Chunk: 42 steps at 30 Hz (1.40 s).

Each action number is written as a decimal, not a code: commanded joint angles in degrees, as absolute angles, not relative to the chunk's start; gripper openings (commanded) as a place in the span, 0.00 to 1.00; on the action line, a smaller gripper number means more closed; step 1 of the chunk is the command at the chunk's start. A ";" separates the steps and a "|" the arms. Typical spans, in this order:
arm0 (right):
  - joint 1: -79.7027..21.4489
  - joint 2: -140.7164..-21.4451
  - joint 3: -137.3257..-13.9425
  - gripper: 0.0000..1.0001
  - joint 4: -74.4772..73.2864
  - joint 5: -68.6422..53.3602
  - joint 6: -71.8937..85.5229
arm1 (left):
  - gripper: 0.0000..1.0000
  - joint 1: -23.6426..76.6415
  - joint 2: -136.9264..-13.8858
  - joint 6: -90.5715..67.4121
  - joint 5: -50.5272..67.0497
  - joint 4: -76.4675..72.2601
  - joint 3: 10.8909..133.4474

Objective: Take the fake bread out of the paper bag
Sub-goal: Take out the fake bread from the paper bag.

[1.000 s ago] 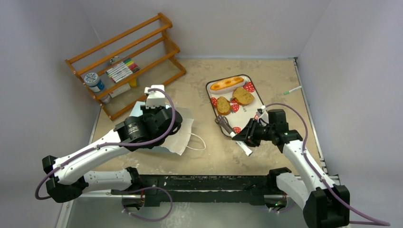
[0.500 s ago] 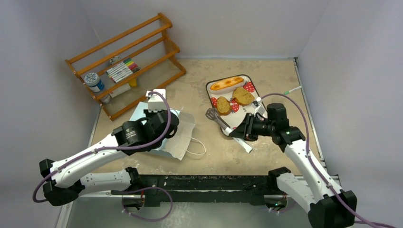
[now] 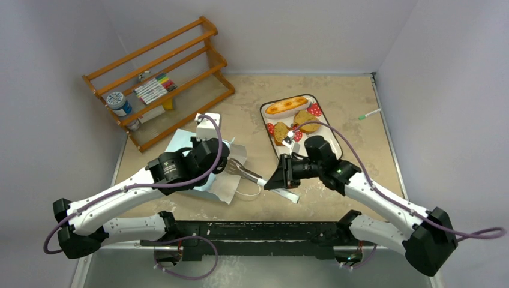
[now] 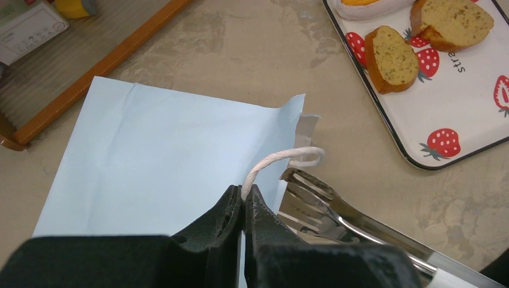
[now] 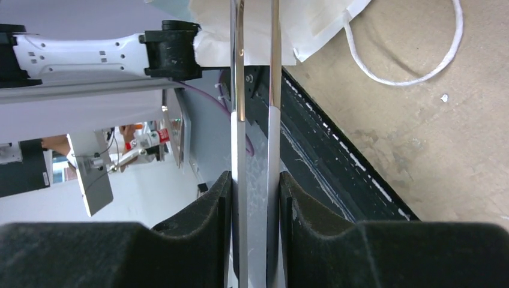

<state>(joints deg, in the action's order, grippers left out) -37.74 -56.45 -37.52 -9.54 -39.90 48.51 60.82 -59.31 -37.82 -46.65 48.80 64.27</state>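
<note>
Left pincer (image 4: 243,195) is pinched tight on the white cord handle (image 4: 282,159) of the paper bag (image 4: 162,144), and that pale-blue bag lies flat on the bench (image 4: 252,48), mouth turned toward the tray. Right pincer (image 5: 255,189) is clamped narrow on both arms of the metal tongs (image 4: 336,219), whose forked tips sit right at the bag's mouth, just beside the cord. Over on the strawberry tray (image 4: 468,108) lies the fake bread (image 3: 287,106) that shows, a long golden loaf and two toast slices (image 4: 390,60), well apart from the bag, and there's no seeing inside the bag.
</note>
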 commanded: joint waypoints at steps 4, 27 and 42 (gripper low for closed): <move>-42.25 -65.86 -34.92 0.32 8.63 -38.43 52.66 | 0.00 61.41 -56.90 -37.17 -43.42 47.44 66.54; -48.22 -96.04 -42.44 0.32 30.00 -39.63 52.61 | 0.45 64.37 -63.96 -46.06 -38.41 54.80 71.10; -44.47 -96.59 -39.45 0.32 28.57 -41.39 50.99 | 0.50 81.45 -77.27 -65.60 -51.00 70.20 77.24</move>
